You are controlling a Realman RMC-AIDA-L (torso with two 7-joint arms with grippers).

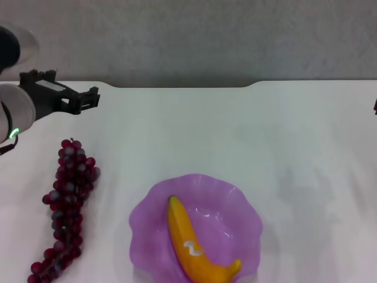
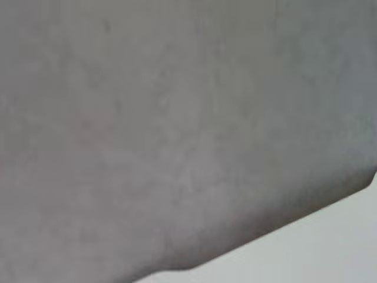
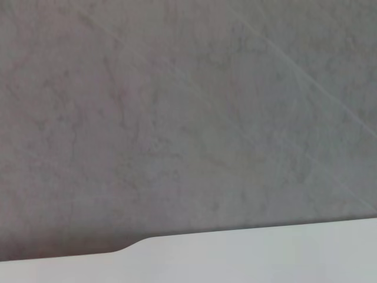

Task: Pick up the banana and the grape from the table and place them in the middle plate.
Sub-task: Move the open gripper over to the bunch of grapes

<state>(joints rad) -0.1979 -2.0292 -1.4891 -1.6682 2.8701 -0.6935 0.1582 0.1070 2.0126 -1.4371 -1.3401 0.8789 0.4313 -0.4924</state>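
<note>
The banana (image 1: 194, 242) lies inside the purple middle plate (image 1: 244, 203) at the front centre of the white table (image 1: 277, 130). Its dark tip points toward the back. The grape (image 1: 68, 206) is a long dark red bunch lying on the table to the left of the plate and apart from it. My left gripper (image 1: 89, 99) is open and empty. It hovers at the back left, beyond the bunch's top end. Only a dark sliver of my right gripper (image 1: 375, 106) shows at the right edge. Neither wrist view shows the fruit or the plate.
The table's dark notched back edge (image 1: 182, 86) runs below a grey wall. The left wrist view shows the wall and a corner of the table (image 2: 318, 253). The right wrist view shows the wall above the table's back edge (image 3: 235, 253).
</note>
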